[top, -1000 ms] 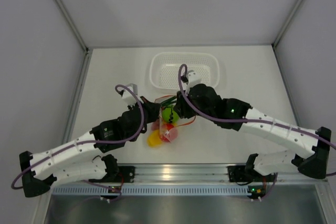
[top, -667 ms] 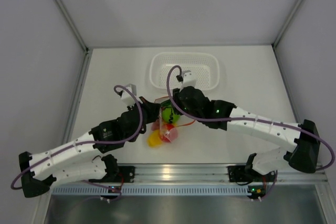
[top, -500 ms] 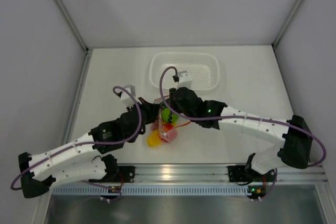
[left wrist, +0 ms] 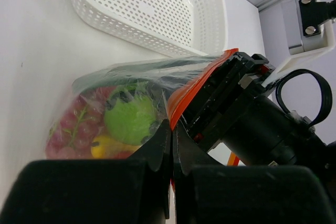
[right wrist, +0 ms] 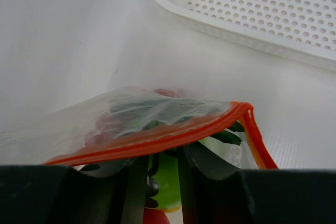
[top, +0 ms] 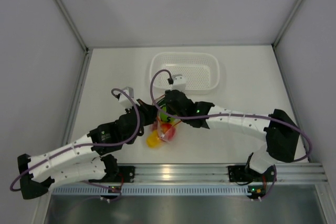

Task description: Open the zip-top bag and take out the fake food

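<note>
The zip-top bag lies at the table's middle, its orange-red zip strip lifted and its mouth open. Inside it shows fake food: a green ball, purplish grapes, a yellow piece and a red one. My left gripper is shut on the zip strip at the bag's near lip. Reaching into the bag's mouth under the upper lip, my right gripper has its two fingers slightly apart in front of the green ball.
A white perforated basket stands just behind the bag, seen close in both wrist views. Both arms cross over the table's middle. White walls enclose the table on three sides.
The right arm has stretched leftwards and its gripper has pushed into the bag's mouth onto the green ball, jaws narrowing a little. The left gripper has kept its hold on the strip.
</note>
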